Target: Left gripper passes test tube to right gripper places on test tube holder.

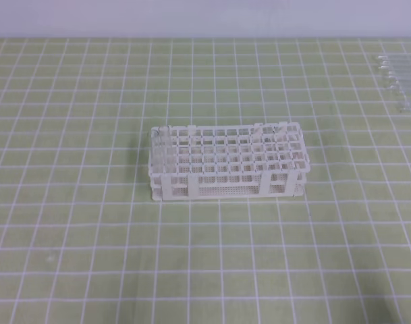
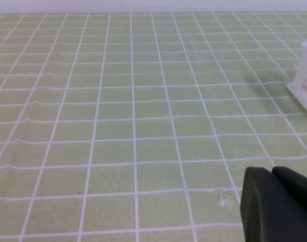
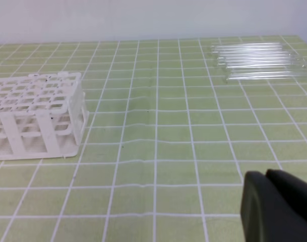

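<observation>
Jaws, left: only a black piece of the left gripper showed at the lower right corner of the left wrist view; whether the jaws were spread or pressed together could not be told, and nothing was seen held.
Jaws, right: the right gripper likewise showed as a black piece at the lower right of the right wrist view; its jaws' state could not be told, and nothing was seen in them.
Arms in the high view: neither gripper appeared there.
Test tubes: a row of clear tubes lay side by side on the worktop at the far right, also seen at the upper right edge of the high view; which one was the task's test tube could not be told.
Test tube holder: the white test tube holder stood upright near the middle of the worktop, well apart from the row of tubes; in the right wrist view it sat at the left, and in the left wrist view only a white corner showed at the right edge.
Holder contents: too faint to tell.
Worktop: green mat with a white grid.
</observation>
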Robot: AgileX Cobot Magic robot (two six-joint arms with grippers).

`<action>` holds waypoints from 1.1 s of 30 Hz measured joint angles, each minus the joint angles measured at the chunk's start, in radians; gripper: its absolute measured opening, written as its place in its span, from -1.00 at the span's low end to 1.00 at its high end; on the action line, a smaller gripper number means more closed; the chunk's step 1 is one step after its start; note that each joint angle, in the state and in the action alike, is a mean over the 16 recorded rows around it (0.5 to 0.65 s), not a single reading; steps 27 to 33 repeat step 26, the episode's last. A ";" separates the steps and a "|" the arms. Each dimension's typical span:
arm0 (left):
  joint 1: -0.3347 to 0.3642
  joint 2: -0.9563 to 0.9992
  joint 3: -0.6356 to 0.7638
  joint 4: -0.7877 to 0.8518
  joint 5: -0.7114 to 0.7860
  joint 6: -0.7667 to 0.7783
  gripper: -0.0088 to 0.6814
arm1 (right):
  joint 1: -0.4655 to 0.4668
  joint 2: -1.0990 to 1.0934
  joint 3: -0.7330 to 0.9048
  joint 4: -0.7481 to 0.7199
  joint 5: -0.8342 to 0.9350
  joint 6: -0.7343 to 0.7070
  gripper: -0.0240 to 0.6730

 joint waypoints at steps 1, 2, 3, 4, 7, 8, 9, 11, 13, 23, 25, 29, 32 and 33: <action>0.000 0.000 0.000 0.000 0.001 0.000 -0.98 | 0.000 0.000 0.000 0.000 0.000 0.000 -0.98; 0.000 0.000 0.000 0.000 0.002 0.000 -0.98 | 0.000 0.000 0.000 0.000 0.000 0.000 -0.98; 0.000 0.000 0.000 0.000 0.003 0.000 -0.98 | 0.000 0.000 0.000 0.000 0.000 0.000 -0.98; 0.000 0.000 0.000 0.000 0.002 0.000 -0.98 | 0.000 0.000 0.000 0.000 0.000 0.000 -0.98; 0.000 0.000 0.000 0.000 0.002 0.000 -0.98 | 0.000 0.000 0.000 0.000 0.000 0.000 -0.98; 0.000 -0.002 0.001 0.000 0.002 0.000 -0.98 | 0.000 0.000 0.000 0.000 0.000 0.000 -0.98; 0.000 -0.002 0.001 0.000 0.001 0.000 -0.98 | 0.000 0.000 0.000 0.000 0.000 0.000 -0.98; 0.000 0.000 0.001 0.000 0.001 0.000 -0.98 | 0.000 0.000 0.000 0.000 0.000 0.000 -0.98; 0.000 -0.002 0.001 0.000 0.001 0.000 -0.98 | 0.000 0.000 0.000 0.000 0.000 0.000 -0.98; 0.000 -0.001 0.002 0.000 0.001 0.000 -0.98 | 0.000 0.000 0.000 0.000 0.000 0.000 -0.98; 0.000 0.000 0.001 0.000 0.002 0.000 -0.98 | 0.000 0.000 0.000 0.000 0.000 0.000 -0.98; 0.000 -0.002 0.002 0.000 0.001 0.000 -0.98 | 0.000 0.000 0.000 0.000 0.000 0.000 -0.98; 0.000 -0.002 0.002 0.000 0.001 0.000 -0.98 | 0.000 0.000 0.000 0.000 0.000 0.000 -0.98; 0.000 -0.002 0.002 0.000 0.001 0.000 -0.98 | 0.000 0.000 0.000 0.000 0.000 0.000 -0.98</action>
